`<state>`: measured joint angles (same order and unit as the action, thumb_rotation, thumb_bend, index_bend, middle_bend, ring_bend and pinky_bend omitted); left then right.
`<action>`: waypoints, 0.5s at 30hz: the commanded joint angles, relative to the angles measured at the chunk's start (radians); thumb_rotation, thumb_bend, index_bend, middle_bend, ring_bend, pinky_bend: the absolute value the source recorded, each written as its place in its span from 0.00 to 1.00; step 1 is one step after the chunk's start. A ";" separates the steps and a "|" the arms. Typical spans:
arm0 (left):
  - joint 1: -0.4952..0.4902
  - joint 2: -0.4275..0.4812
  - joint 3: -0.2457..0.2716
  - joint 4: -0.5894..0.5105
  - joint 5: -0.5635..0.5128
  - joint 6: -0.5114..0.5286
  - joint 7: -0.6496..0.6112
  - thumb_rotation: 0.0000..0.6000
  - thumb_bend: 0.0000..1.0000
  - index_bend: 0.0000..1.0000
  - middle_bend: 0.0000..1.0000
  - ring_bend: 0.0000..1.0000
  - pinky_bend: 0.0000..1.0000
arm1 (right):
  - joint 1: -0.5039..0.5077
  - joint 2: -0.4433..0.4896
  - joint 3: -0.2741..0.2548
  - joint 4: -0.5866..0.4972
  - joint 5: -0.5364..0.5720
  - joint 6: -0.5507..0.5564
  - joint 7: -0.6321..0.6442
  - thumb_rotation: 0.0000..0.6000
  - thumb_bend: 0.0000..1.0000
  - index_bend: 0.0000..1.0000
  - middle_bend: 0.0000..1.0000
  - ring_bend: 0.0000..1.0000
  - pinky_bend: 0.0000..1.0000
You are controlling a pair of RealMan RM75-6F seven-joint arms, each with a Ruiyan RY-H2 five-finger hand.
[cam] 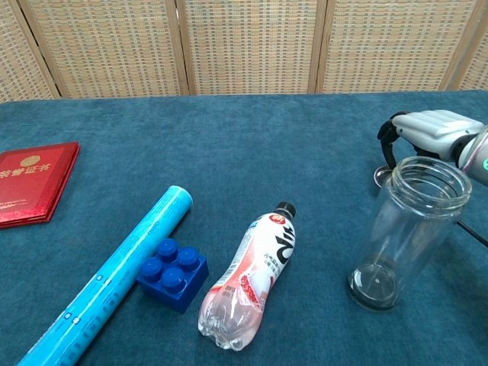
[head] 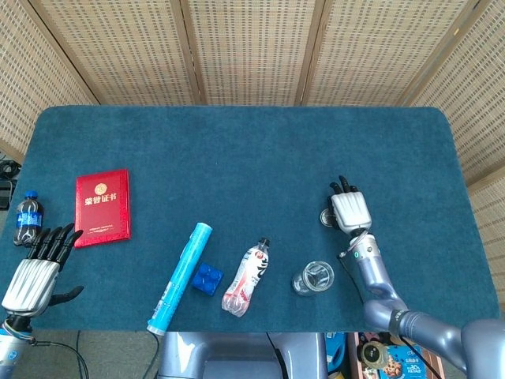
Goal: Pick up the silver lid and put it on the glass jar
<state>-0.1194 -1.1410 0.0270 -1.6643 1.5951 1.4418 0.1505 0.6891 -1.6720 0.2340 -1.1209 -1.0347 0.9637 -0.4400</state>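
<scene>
The glass jar [head: 313, 277] [cam: 409, 229] stands upright and uncovered near the table's front edge, right of centre. Just behind it, my right hand [head: 349, 212] [cam: 435, 130] hovers palm down over the silver lid [head: 324, 217] [cam: 379, 177]. Only the lid's left edge shows from under the hand; it looks tilted and pinched between the thumb and fingers, just off the cloth. My left hand [head: 38, 268] hangs over the table's front left corner with its fingers spread and nothing in it.
A pink-labelled plastic bottle [head: 246, 279] lies left of the jar, then a blue brick [head: 207, 278] and a light blue tube [head: 180, 277]. A red booklet [head: 102, 207] lies at the left. A small blue-labelled bottle [head: 26, 218] lies at the left edge.
</scene>
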 commanded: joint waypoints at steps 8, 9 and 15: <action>0.000 0.002 -0.001 0.002 -0.002 0.001 -0.005 1.00 0.16 0.00 0.00 0.00 0.00 | -0.007 0.124 0.016 -0.211 0.007 0.068 -0.111 1.00 0.52 0.65 0.26 0.00 0.30; 0.000 0.002 -0.001 0.002 -0.002 0.001 -0.006 1.00 0.16 0.00 0.00 0.00 0.00 | -0.009 0.139 0.017 -0.235 0.009 0.075 -0.121 1.00 0.52 0.65 0.26 0.00 0.30; 0.001 0.005 0.000 0.003 0.000 0.003 -0.016 1.00 0.16 0.00 0.00 0.00 0.00 | -0.024 0.252 0.042 -0.414 0.042 0.126 -0.185 1.00 0.52 0.65 0.26 0.00 0.30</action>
<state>-0.1184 -1.1364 0.0273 -1.6617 1.5948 1.4450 0.1349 0.6745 -1.4727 0.2617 -1.4686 -1.0093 1.0598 -0.5910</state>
